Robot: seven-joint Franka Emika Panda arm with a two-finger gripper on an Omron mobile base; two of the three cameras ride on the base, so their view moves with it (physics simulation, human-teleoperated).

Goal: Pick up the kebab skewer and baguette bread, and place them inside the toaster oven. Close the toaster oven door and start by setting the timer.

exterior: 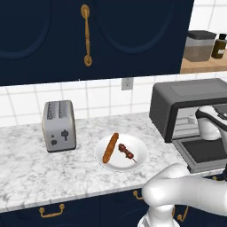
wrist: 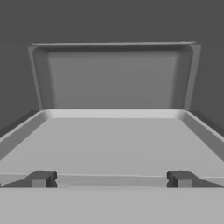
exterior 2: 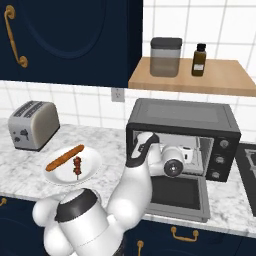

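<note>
The baguette bread [exterior: 110, 147] [exterior 2: 65, 157] and the smaller kebab skewer [exterior: 127, 151] [exterior 2: 77, 165] lie side by side on a white plate [exterior: 138, 162] [exterior 2: 93, 165] on the counter. To their right stands the toaster oven [exterior: 186, 95] [exterior 2: 182, 114]. The toaster oven door [exterior: 204, 153] [exterior 2: 175, 197] is folded down flat. My hand reaches into the oven's mouth, far from the plate. In the hand view my gripper [wrist: 111, 179] is open, its fingertips [wrist: 41, 178] wide apart and nothing between them, facing the oven's grey inside [wrist: 113, 78].
A silver slot toaster [exterior: 59, 125] [exterior 2: 32, 125] stands left of the plate. Above the oven a wooden shelf [exterior 2: 220, 80] carries a canister [exterior 2: 165, 56] and a dark bottle [exterior 2: 199, 60]. Navy cabinets hang overhead. A stove edge [exterior 2: 248, 160] lies right of the oven.
</note>
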